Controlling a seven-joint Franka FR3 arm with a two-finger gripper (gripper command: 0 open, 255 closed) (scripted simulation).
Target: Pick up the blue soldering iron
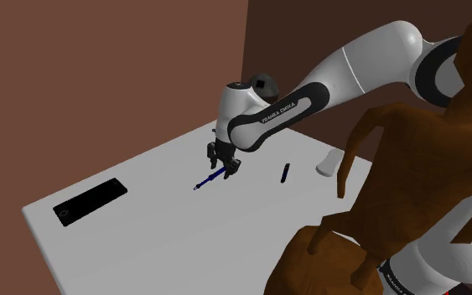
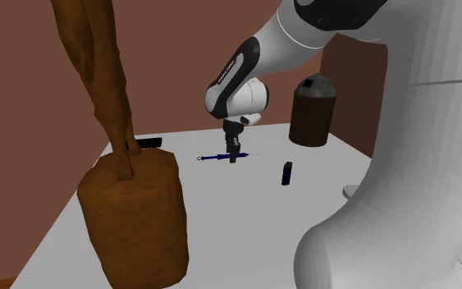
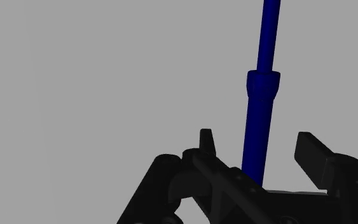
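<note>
The iron [image 1: 209,180] is seen lying flat on the white counter [image 1: 184,243], near its middle, with the pincer [image 1: 224,165] lowered over the middle of it. In the wrist view the pincer [image 3: 258,143] is spread: the iron [image 3: 260,121] passes between the two fingers [image 3: 206,141], and a gap is seen on either side, so it is not pinched. In the second exterior view the pincer [image 2: 235,155] hangs straight down from the arm [image 2: 245,66] onto the iron [image 2: 215,157]. A dark stick [image 1: 285,173] lies apart from the iron toward the shoulder view's right, and a white lump [image 1: 329,162] lies farther that way, near the counter's edge. A black slab [image 1: 91,201] lies well apart toward the shoulder view's left. A brown carving [image 1: 418,193] rises in the foreground beside the arm, well apart from the pincer. In the second exterior view a brown jar [image 2: 313,115] is seen by the far edge. The iron's long axis is seen to run from lower left to upper right in the shoulder view and nearly level in the second exterior view. Its thicker handle lies between the fingers, and beyond a collar its thinner shaft points away from the pincer.
</note>
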